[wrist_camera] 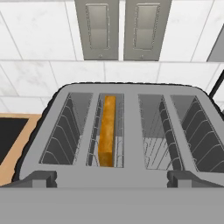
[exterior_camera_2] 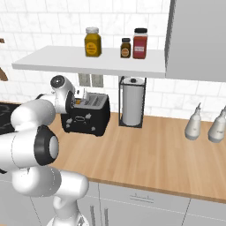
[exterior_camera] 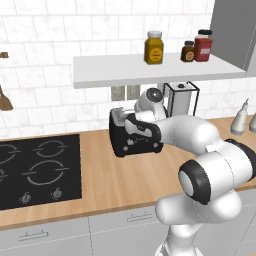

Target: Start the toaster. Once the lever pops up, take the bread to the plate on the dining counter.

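Observation:
The black four-slot toaster [exterior_camera: 136, 142] [exterior_camera_2: 88, 117] stands on the wooden wall counter under the shelf. Seen from above in the hand view, the toaster [wrist_camera: 127, 94] holds the bread [wrist_camera: 107, 131], a golden-brown slice standing on edge in the second slot from the left. My gripper [wrist_camera: 113, 178] hovers just above the toaster's near edge, open wide, with one fingertip [wrist_camera: 40, 177] at each side and nothing between them. Small light controls dot the toaster's front, and the lever is too small to tell apart from them. The plate and the dining counter are out of view.
A black cooktop [exterior_camera: 35, 170] lies left of the toaster. A paper towel stand [exterior_camera_2: 132, 106] stands right of it, with pale bottles [exterior_camera_2: 194, 123] farther right. The white shelf [exterior_camera_2: 92, 64] with jars hangs low overhead. Wall outlets [wrist_camera: 118, 28] sit behind the toaster.

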